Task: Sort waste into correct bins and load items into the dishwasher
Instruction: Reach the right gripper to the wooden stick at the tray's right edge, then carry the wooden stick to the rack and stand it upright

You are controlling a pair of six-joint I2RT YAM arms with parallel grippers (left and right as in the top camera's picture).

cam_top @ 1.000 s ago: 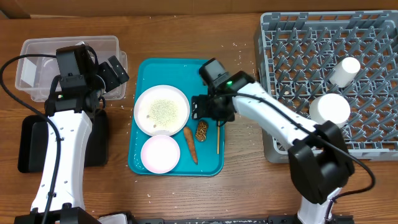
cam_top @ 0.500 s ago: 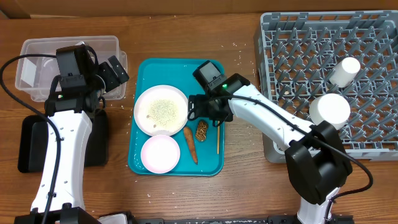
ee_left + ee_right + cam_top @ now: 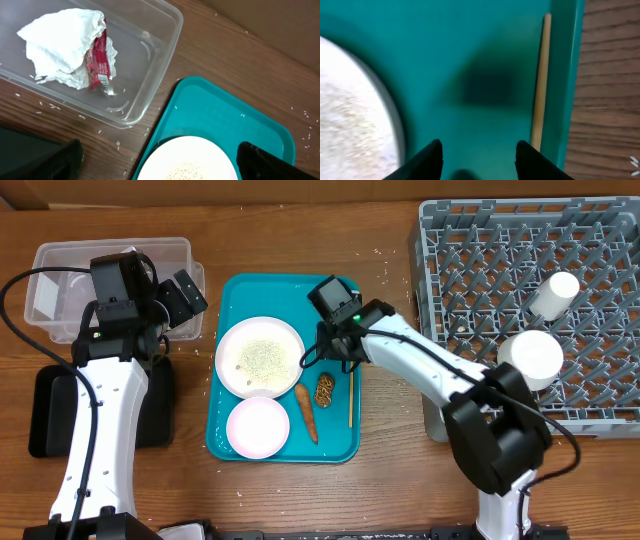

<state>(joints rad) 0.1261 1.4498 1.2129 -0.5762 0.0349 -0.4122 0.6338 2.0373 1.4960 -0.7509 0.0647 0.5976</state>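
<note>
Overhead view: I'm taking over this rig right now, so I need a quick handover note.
Left gripper: open, empty, by the clear tub.
Right gripper: open, empty, over the teal tray near the wooden stick.
Done: crumpled paper in the clear tub; cup and one bowl in the dish rack.
Left: plate of rice, small bowl, carrot, brown lump, all on the teal tray. No waste seen in the black tray.

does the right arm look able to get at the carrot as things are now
Probably yes. The right gripper hangs open over the tray just beyond the carrot, which lies uncovered. The lump and bowl sit close on either side, so room is tight.
</note>
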